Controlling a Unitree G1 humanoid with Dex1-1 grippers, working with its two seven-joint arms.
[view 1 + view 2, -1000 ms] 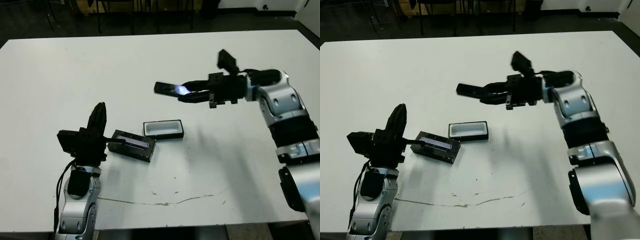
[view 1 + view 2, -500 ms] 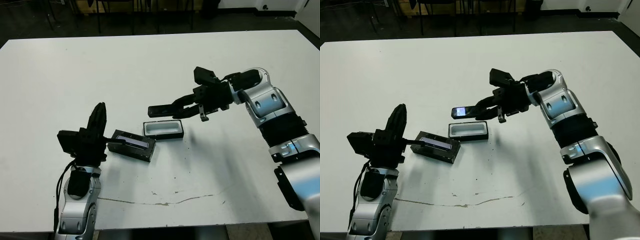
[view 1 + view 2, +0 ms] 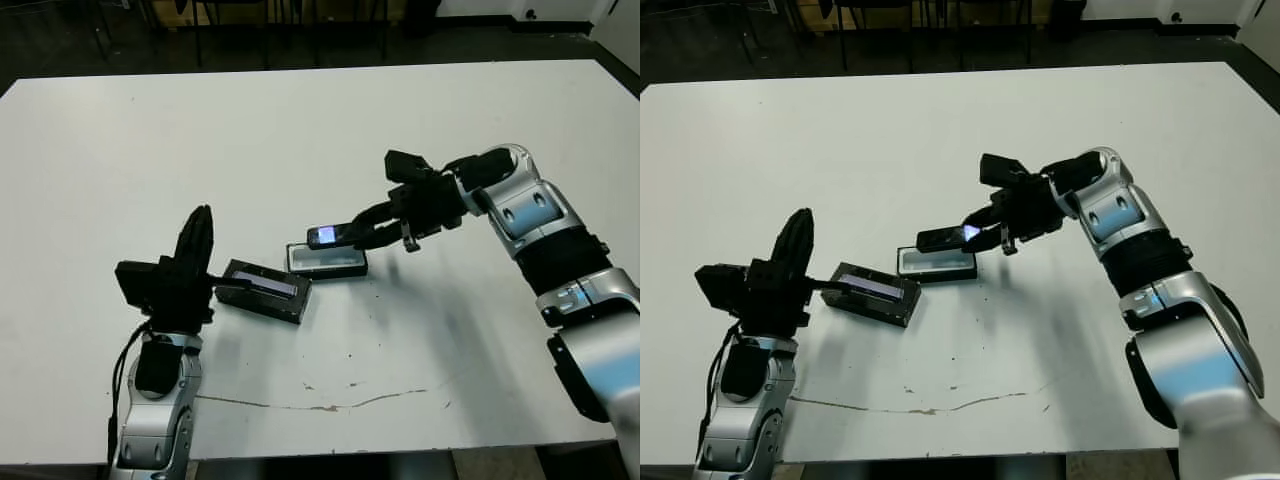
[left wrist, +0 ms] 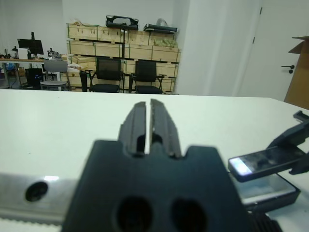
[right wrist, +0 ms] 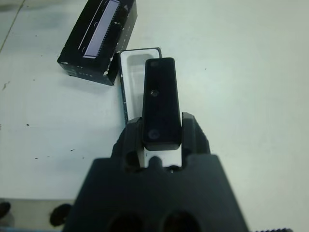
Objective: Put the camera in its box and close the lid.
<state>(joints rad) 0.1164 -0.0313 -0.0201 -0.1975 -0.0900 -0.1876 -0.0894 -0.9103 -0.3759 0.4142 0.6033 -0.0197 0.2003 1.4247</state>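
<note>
The camera [image 3: 335, 236], a slim black bar with a bluish glint, hangs just above the box [image 3: 349, 269], held at one end by my right gripper [image 3: 371, 229], which is shut on it. In the right wrist view the camera [image 5: 160, 101] lies lengthwise over the box's white lining [image 5: 129, 82]. The lid [image 3: 265, 290], black with a pale strip, rests on the table touching the box's left end. My left gripper [image 3: 201, 228] points upward just left of the lid, its fingers [image 4: 137, 123] shut on nothing.
A thin crack-like mark [image 3: 330, 405] crosses the white table [image 3: 300, 130] near its front edge. Dark floor and chair legs lie beyond the far edge. The left wrist view shows chairs and crates past the table.
My right gripper has carried the camera down and leftward, from high above the table to just over the box. The left arm, lid and box have stayed put.
</note>
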